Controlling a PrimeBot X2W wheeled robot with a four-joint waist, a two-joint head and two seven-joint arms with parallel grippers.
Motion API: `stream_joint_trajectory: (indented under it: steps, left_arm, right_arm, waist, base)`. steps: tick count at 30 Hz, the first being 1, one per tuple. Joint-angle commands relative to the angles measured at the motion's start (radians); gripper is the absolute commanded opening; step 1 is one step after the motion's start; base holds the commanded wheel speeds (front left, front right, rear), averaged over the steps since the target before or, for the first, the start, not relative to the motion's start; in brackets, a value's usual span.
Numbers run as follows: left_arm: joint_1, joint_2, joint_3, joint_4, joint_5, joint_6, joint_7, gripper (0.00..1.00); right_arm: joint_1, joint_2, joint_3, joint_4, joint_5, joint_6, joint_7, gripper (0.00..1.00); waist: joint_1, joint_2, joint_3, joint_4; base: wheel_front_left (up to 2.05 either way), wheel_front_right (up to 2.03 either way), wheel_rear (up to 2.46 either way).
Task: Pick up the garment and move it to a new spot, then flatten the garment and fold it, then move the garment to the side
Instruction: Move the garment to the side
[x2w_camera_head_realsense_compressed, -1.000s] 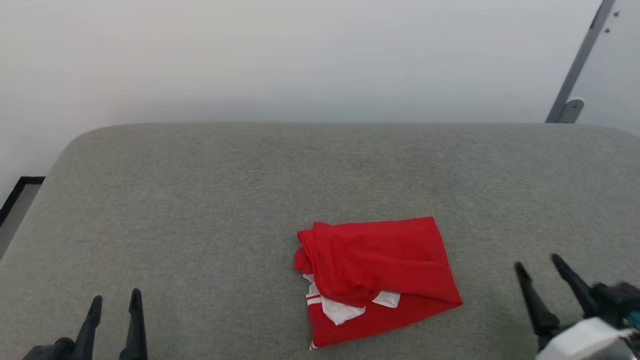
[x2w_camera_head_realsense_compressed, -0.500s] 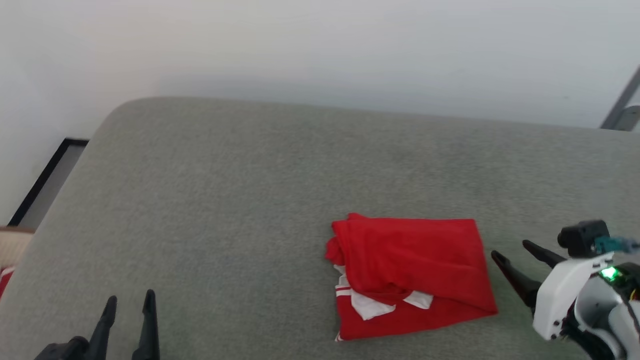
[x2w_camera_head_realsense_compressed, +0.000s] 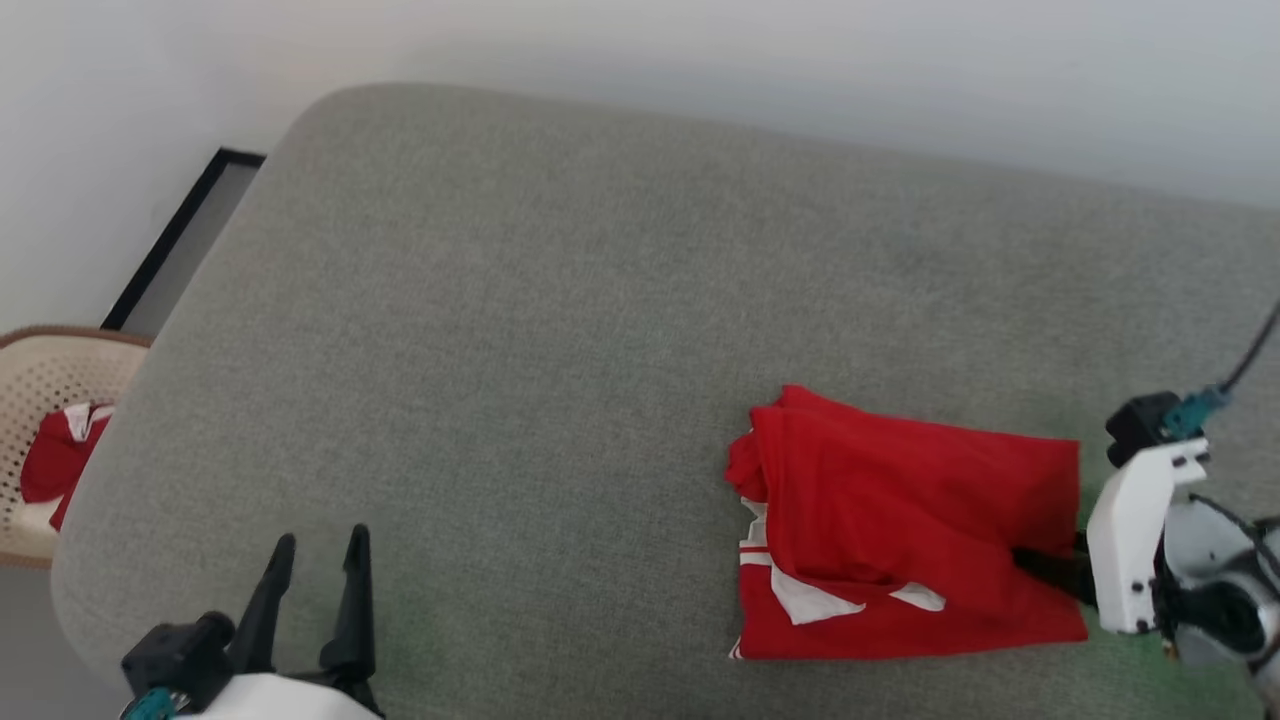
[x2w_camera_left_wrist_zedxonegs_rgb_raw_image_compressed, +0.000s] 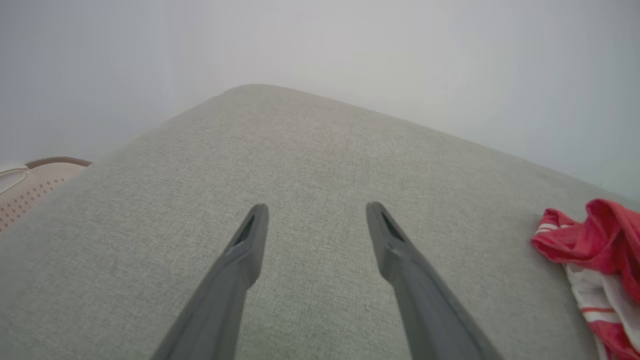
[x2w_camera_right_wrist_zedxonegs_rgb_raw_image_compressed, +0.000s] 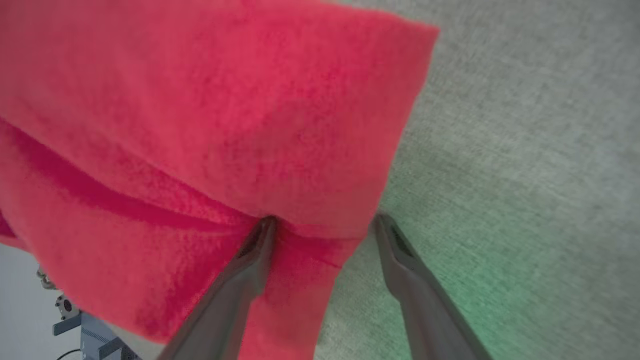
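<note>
The garment (x2w_camera_head_realsense_compressed: 900, 520), bright red with white bands, lies crumpled and loosely folded on the right part of a grey fabric surface (x2w_camera_head_realsense_compressed: 560, 330). My right gripper (x2w_camera_head_realsense_compressed: 1045, 565) is open at the garment's right edge. In the right wrist view the right gripper (x2w_camera_right_wrist_zedxonegs_rgb_raw_image_compressed: 322, 225) straddles the right edge of the garment (x2w_camera_right_wrist_zedxonegs_rgb_raw_image_compressed: 225, 125): one finger (x2w_camera_right_wrist_zedxonegs_rgb_raw_image_compressed: 250, 260) is tucked into a fold and the other rests on the grey fabric beside the edge. My left gripper (x2w_camera_head_realsense_compressed: 315, 545) stands open over bare fabric at the lower left, well apart from the garment (x2w_camera_left_wrist_zedxonegs_rgb_raw_image_compressed: 595, 240), and the left gripper (x2w_camera_left_wrist_zedxonegs_rgb_raw_image_compressed: 316, 210) holds nothing.
A beige lattice basket (x2w_camera_head_realsense_compressed: 40, 380) holding a red-and-white cloth (x2w_camera_head_realsense_compressed: 55, 460) stands off the surface's left end; the basket (x2w_camera_left_wrist_zedxonegs_rgb_raw_image_compressed: 30, 182) also shows at the left wrist view's edge. A pale wall runs behind. The surface's rounded left edge is near my left gripper.
The head camera has turned, shifting the whole picture and bringing the basket into view. My right gripper has moved left to the garment's right edge and onto a fold. Both grippers stay open.
</note>
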Motion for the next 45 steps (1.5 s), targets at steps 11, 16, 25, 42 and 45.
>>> stream_joint_trajectory:
  steps: [11,16,25,42,45]
  left_arm:
    - [-0.082,-0.009,-0.025,0.033,-0.049,-0.002,-0.007,1.00]
    - [-0.106,0.009,-0.038,0.018,-0.060,-0.002,-0.007,1.00]
    - [-0.158,0.047,-0.082,0.009,-0.080,-0.002,-0.006,1.00]
    - [-0.325,0.100,-0.204,0.008,-0.030,-0.002,-0.006,1.00]
    - [-0.361,0.109,-0.236,0.005,-0.030,-0.002,-0.006,1.00]
  right_arm:
    - [-0.070,0.061,0.027,0.062,0.055,0.000,0.082,0.00]
    - [-0.118,-0.005,0.006,0.033,0.039,-0.003,0.054,0.00]
    - [-0.170,-0.093,-0.034,-0.011,0.015,-0.002,0.008,0.00]
    - [-0.283,-0.211,-0.112,0.009,-0.032,0.000,-0.077,0.00]
    - [-0.307,-0.229,-0.113,0.030,-0.056,0.000,-0.113,0.00]
  waist:
    - [0.0000,0.0000,0.072,0.021]
    - [0.0000,0.0000,0.083,-0.012]
    - [0.0000,0.0000,0.107,-0.105]
    - [0.0000,0.0000,0.192,-0.331]
    - [0.0000,0.0000,0.212,-0.368]
  base:
    - [0.00,0.00,0.00]
    - [0.00,0.00,0.00]
    - [0.00,0.00,0.00]
    - [0.00,0.00,0.00]
    - [0.00,0.00,0.00]
